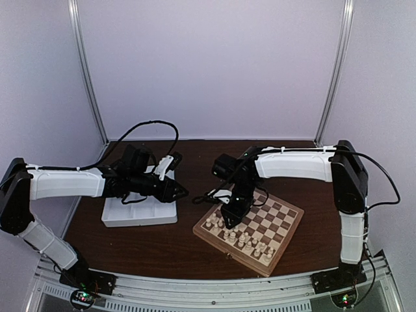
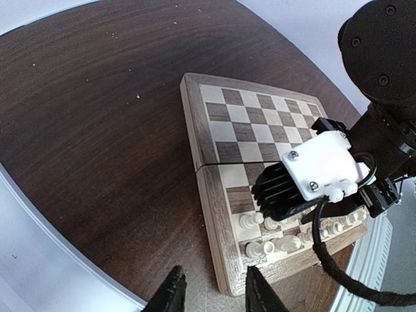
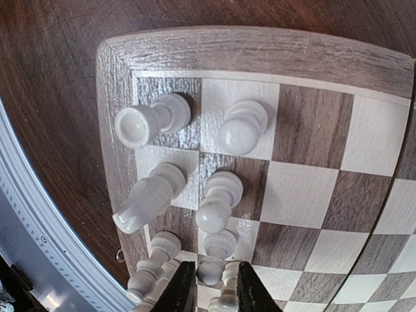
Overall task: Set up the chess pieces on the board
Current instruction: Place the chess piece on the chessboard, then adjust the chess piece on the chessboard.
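Observation:
The board (image 1: 281, 218) lies right of centre, with cream-white chess pieces (image 1: 245, 239) standing in two rows along its near-left side. My right gripper (image 1: 229, 218) points down onto those rows. In the right wrist view its jaws (image 3: 212, 292) stand slightly apart around a white pawn (image 3: 213, 263) that stands on its square, so this gripper is open. Ahead of it stand a rook (image 3: 140, 123), a knight (image 3: 146, 195) and two pawns (image 3: 242, 127). My left gripper (image 2: 214, 299) hovers open and empty just off the board's corner (image 2: 224, 279).
A white plastic tray (image 1: 140, 213) sits left of the board, under my left arm (image 1: 65, 182). The right arm's white camera block (image 2: 323, 166) hangs over the board's white rows. Black cables loop behind both arms. Dark brown tabletop (image 2: 97, 130) surrounds the board.

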Robot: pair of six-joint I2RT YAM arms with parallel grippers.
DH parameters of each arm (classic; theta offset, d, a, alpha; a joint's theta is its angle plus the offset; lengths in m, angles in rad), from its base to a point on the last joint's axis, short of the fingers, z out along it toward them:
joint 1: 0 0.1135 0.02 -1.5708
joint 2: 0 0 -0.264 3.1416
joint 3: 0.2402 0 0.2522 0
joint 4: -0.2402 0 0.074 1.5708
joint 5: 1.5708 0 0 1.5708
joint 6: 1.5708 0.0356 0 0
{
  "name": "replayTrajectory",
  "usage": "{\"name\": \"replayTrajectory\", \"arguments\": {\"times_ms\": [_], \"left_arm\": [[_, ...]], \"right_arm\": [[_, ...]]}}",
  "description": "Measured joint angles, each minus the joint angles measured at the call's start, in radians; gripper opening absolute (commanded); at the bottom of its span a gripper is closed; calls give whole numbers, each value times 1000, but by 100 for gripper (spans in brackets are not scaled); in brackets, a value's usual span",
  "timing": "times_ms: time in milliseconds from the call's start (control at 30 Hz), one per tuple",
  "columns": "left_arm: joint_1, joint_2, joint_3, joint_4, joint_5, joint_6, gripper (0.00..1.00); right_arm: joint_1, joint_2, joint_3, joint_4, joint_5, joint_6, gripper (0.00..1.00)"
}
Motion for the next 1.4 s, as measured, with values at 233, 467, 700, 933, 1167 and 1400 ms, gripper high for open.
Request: {"name": "replayTrajectory", "arguments": {"times_ms": [233,467,700,933,1167,1400], "left_arm": [[0,0,0,0,0,0,32],[0,0,0,0,0,0,33],[0,0,0,0,0,0,33],[0,0,0,0,0,0,33],[0,0,0,0,0,0,33],[0,0,0,0,0,0,33]], "right_arm": [[0,0,2,1,12,0,29],[0,0,2,1,22,0,31],[0,-9,-4,2,26,0,34],[0,-29,-12,9,27,1,35],[0,-31,-20,9,27,0,32],[0,-31,-42,9,27,1,31]]}}
